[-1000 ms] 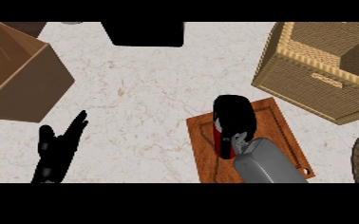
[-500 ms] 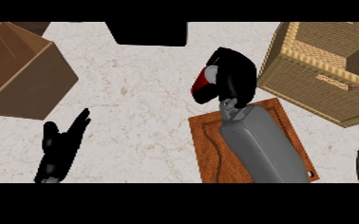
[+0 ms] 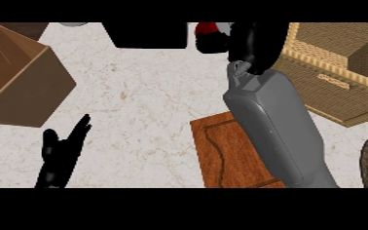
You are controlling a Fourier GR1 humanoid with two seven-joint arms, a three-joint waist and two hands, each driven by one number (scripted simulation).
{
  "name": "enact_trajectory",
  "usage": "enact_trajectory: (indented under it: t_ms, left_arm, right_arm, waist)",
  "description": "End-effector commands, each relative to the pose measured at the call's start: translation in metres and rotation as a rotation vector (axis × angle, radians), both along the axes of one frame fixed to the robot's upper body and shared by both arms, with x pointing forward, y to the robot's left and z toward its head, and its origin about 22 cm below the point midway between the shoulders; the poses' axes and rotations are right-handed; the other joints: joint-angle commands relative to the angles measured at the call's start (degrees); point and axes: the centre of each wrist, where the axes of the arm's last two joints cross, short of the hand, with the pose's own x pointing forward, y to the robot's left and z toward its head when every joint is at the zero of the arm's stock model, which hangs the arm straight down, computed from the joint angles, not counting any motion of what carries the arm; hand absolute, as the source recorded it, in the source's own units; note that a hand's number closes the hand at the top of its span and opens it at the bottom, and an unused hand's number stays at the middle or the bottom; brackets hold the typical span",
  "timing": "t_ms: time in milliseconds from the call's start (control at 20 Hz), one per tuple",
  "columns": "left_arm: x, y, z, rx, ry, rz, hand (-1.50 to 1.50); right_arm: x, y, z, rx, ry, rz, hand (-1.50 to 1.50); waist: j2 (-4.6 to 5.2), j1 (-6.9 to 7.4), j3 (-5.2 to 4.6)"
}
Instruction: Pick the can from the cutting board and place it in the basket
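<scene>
— Up by the far edge of the worktop (image 3: 144,92), we have the can (image 3: 208,29) off the cutting board (image 3: 230,151): our right hand (image 3: 253,44) is curled around it, with only a red and pale sliver showing at the hand's left side.

— So the pick is done?

— We judge it so. The board lies bare where it shows, and the can sits high in the view, just left of the basket (image 3: 330,73). What is left is to carry it rightward over the basket's rim, lower it inside and let go.

— And against the earlier frames?

— A second ago our right hand was down on the board, closed on the can there. Half a second ago it had lifted clear, beyond the board's far end. Now it has gone further up the view, and the forearm stretches across the board.

— Our left hand (image 3: 61,158)?

— It rests open at the lower left, fingers up, much as it was.
</scene>
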Motion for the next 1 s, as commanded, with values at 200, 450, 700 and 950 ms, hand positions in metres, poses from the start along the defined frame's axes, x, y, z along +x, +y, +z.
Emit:
enact_trajectory:
  t_ms: [200, 450, 700, 950]
  left_arm:
    - [0.000, -0.002, -0.014, -0.027, 0.082, 0.016, 0.00]
    - [-0.015, 0.021, -0.009, -0.015, 0.083, 0.036, 0.00]
    - [-0.006, -0.004, -0.021, -0.028, 0.090, 0.014, 0.00]
    - [-0.017, 0.002, -0.019, -0.025, 0.077, 0.021, 0.00]
  right_arm:
    - [0.023, -0.015, 0.082, 0.106, -0.057, -0.218, 1.50]
    - [0.027, -0.071, 0.103, 0.106, -0.027, -0.274, 1.50]
    - [0.046, -0.102, 0.085, 0.103, 0.015, -0.294, 1.50]
    - [0.062, -0.129, 0.072, 0.073, 0.047, -0.324, 1.50]
  waist:
    - [0.45, -0.56, -0.58]
    - [0.20, -0.97, -0.52]
    - [0.41, -1.08, -0.53]
    - [0.40, -0.66, -0.52]
